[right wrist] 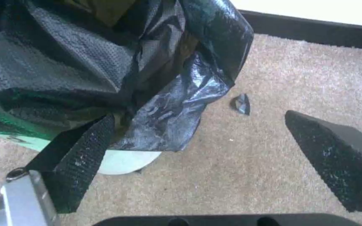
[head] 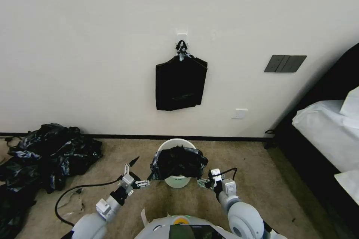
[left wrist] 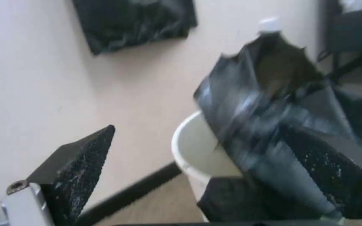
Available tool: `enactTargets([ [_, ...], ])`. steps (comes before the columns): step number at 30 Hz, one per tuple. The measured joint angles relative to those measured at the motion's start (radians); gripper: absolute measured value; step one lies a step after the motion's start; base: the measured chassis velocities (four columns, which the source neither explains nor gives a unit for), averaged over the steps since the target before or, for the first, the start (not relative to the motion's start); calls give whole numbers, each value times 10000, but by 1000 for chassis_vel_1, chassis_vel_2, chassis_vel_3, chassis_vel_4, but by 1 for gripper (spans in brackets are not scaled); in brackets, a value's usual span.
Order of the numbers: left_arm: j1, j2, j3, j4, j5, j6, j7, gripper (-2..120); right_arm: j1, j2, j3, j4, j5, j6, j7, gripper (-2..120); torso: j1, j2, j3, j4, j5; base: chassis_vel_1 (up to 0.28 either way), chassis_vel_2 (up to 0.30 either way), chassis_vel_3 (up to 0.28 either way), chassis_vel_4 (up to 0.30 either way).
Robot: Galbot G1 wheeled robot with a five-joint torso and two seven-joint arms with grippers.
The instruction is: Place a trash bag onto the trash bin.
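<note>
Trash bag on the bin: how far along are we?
Done: the trash bag is draped over the near rim of the trash bin, hanging down its front. In hand: nothing; the left gripper and right gripper flank the bag, both open. Left: the far rim is bare, so the bag isn't yet stretched all the way around.

Hanging from a white wall hook on the cream wall: a flat black bundle with a knotted top, a dark switch plate to its right and a white socket lower down near the dark baseboard. Heaped on the beige carpet at left, a mound of black bags, a black cable looping nearby. At right, a bed with white bedding; beside it on the carpet, a small black plastic scrap.
</note>
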Motion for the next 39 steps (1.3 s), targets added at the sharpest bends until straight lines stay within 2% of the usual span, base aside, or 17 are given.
enactTargets([
  [3, -27, 63, -422, 209, 107, -519, 821, 100, -28, -9, 4, 20, -6, -2, 6, 100, 0, 0, 0, 0, 2, 0, 0, 0, 0],
  [9, 45, 133, -884, 329, 314, -812, 1336, 100, -76, -16, 21, 112, -118, 46, 8, 100, 0, 0, 0, 0, 1, 0, 0, 0, 0],
  [10, 177, 73, -1054, 306, 425, -853, 1099, 100, -137, -18, 67, 208, -343, 226, -20, 100, 0, 0, 0, -2, 2, 0, 0, 0, 0],
  [12, 435, -215, -1112, 72, 527, -762, -34, 100, -289, -66, 178, 436, -671, 428, -142, 100, 0, 0, 0, 1, 3, 0, 0, 0, 0],
  [13, 435, -215, -1112, 72, 527, -762, -34, 100, -289, -66, 178, 436, -671, 428, -142, 100, 0, 0, 0, 1, 3, 0, 0, 0, 0],
  [16, 744, -867, -1103, -415, 739, -399, -1797, 100, -692, -363, 441, 995, -1119, 540, -412, 100, 0, 0, 0, 0, 3, 0, 0, 0, 0],
  [17, 744, -867, -1103, -415, 739, -399, -1797, 100, -692, -363, 441, 995, -1119, 540, -412, 100, 0, 0, 0, 0, 3, 0, 0, 0, 0],
  [19, 969, -1389, -1102, -847, 840, 79, -2780, 100, -978, -720, 618, 1387, -1632, 710, -653, 100, 0, 0, -1, 0, 3, 0, 0, 0, 0],
  [20, 969, -1389, -1102, -847, 840, 79, -2780, 100, -978, -720, 618, 1387, -1632, 710, -653, 100, 0, 0, -1, 0, 3, 0, 0, 0, 0],
  [21, 1080, -1783, -1098, -1132, 895, 413, -3263, 100, -1150, -1087, 791, 1764, -2001, 936, -951, 100, 0, 0, -1, 0, 5, 0, 0, 0, 0],
  [24, 1197, -2304, -1083, -1426, 957, 731, -3626, 100, -1169, -1653, 1150, 2404, -2043, 1038, -1379, 100, 0, 0, -1, -3, 4, 0, 0, 0, 0],
  [27, 1375, -3082, -970, -1754, 1137, 1249, -4127, 100, -198, -2803, 2000, 2978, -627, 234, -2516, 100, 0, 0, -1, -1, 3, 0, 0, 0, 0],
  [28, 1375, -3082, -970, -1754, 1137, 1249, -4127, 100, -198, -2803, 2000, 2978, -627, 234, -2516, 100, 0, 0, -1, -1, 3, 0, 0, 0, 0],
  [31, 1632, -3610, -893, -2071, 1386, 1675, -4354, 100, 1549, -3667, 2239, 2829, 1345, -595, -3142, 100, 0, 0, -1, 3, 3, 0, 0, 0, 0],
  [35, 1904, -4096, -814, -2337, 1699, 2092, -4589, 100, 4118, -4178, 1615, 1642, 3350, -1448, -3637, 100, 0, 0, 0, 2, 7, 0, 0, 0, 0],
  [36, 1904, -4096, -814, -2337, 1699, 2092, -4589, 100, 4118, -4178, 1615, 1642, 3350, -1448, -3637, 100, 0, 0, 0, 2, 7, 0, 0, 0, 0],
  [39, 1980, -4393, -659, -2359, 2026, 2188, -4654, 100, 7063, -4298, 305, 26, 5515, -2179, -4060, 100, 0, 0, 0, 0, 6, 0, 0, 0, 0],
])
